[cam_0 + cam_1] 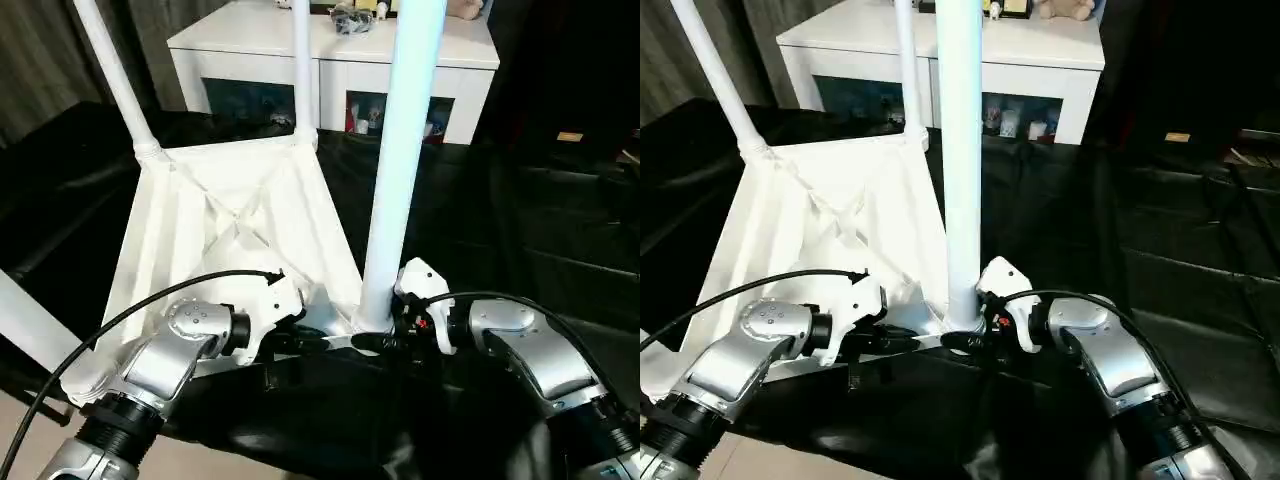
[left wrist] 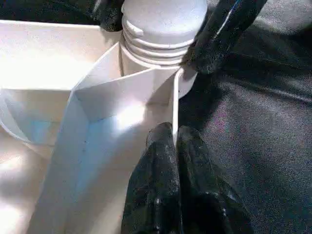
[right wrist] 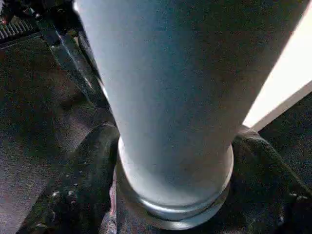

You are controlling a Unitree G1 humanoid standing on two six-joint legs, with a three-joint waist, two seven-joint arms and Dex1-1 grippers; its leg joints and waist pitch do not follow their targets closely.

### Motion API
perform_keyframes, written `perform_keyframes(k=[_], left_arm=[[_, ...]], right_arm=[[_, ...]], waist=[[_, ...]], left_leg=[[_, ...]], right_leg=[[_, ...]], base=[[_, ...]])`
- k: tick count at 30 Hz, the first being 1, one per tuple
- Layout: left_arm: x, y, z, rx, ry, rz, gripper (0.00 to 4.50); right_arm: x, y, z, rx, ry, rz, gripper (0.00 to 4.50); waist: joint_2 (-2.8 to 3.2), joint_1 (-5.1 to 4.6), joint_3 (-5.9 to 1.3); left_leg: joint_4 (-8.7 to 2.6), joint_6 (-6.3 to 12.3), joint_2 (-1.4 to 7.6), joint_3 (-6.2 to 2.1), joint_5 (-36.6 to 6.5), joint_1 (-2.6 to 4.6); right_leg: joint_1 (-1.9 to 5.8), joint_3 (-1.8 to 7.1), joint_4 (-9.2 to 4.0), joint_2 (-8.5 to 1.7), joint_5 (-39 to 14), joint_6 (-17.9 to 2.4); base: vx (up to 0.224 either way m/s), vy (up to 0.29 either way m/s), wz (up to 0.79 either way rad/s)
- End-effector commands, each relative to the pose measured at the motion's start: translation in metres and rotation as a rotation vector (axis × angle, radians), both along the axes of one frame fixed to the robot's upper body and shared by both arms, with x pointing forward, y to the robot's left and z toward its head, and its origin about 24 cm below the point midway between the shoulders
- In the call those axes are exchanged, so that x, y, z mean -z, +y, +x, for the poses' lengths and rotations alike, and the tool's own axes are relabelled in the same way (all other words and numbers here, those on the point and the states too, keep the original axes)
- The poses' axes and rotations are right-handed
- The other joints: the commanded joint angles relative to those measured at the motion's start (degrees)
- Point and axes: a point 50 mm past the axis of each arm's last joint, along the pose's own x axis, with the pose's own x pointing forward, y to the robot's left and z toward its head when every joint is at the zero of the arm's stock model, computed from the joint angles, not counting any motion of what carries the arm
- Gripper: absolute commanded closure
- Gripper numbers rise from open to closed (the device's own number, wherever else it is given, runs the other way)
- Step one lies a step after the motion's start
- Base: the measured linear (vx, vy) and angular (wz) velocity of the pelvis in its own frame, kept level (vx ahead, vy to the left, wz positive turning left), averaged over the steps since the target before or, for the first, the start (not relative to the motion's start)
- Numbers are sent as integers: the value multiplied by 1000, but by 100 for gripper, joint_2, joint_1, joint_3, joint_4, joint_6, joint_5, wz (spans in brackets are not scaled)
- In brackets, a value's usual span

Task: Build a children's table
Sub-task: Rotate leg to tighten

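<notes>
I am working at the near corner of the upturned children's table (image 1: 235,215), which is lying ribbed underside up on black sheeting (image 1: 520,230) in front of me, with its white legs standing up into the air. My right pincer (image 3: 170,195) is closing around the base of the nearest leg (image 1: 400,160), one black finger (image 3: 73,185) pressing on each side of the round tube just above its collar, where it is meeting the corner socket. My left pincer (image 2: 178,161) is pinching the thin upright rim (image 2: 174,105) of the tabletop right beside that same corner, its two fingers drawn together on the edge of the plastic. In my left wrist view the threaded end of the leg is sitting in the socket, with my right pincer's dark fingers on both sides of it. Two more legs are rising at the far corners, one (image 1: 115,75) leaning to my left and one (image 1: 303,70) standing nearly straight. Beyond the black sheeting a white cabinet (image 1: 330,55) with dark glass doors is standing, with small objects on its top.
</notes>
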Motion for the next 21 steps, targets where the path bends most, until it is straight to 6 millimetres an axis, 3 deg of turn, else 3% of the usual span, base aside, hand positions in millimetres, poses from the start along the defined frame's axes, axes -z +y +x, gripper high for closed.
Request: perform_keyframes(k=[1,7,11,13,15,19,21], left_arm=[[-2,-10,-6,63,12,-32,450],[1,-9,-7,60,27,-32,450],[7,-9,-5,4,39,-11,450],[12,-12,2,-79,21,7,450],[14,-13,5,-111,19,16,450],[25,-27,18,-268,15,83,450],[31,-36,25,-385,34,110,450]], right_arm=[[1,-1,1,-15,3,-21,146],[0,0,0,6,21,37,177],[4,3,9,166,29,117,178],[8,9,15,304,27,158,178],[10,11,17,353,27,167,178],[25,24,27,677,35,134,178],[33,31,29,797,26,78,178]], waist=[[-77,-5,-292],[-80,-1,-305],[-71,-29,-283],[-73,-74,-250],[-89,-120,-226],[-83,-176,-194],[-104,-219,-169]], left_leg=[[-372,354,146,6,-980,3],[-350,435,138,9,-827,-3],[-365,386,137,7,-978,-17],[-396,234,130,-3,-1252,-28],[-418,11,112,-25,-1704,-1],[-441,-112,84,-50,-1984,18],[-448,-208,54,-90,-2224,38]], right_leg=[[286,144,-259,-184,-721,-1421],[297,139,-232,-179,-490,-1487],[279,139,-255,-184,-741,-1476],[269,139,-299,-180,-1178,-1373],[241,143,-368,-196,-2098,-1071],[181,139,-460,-192,-2767,-760],[147,96,-543,-201,-3480,-464]], base=[[0,0,0],[0,0,0],[0,0,0],[-25,-3,-2],[-60,-6,-3],[0,0,0],[0,0,0]])
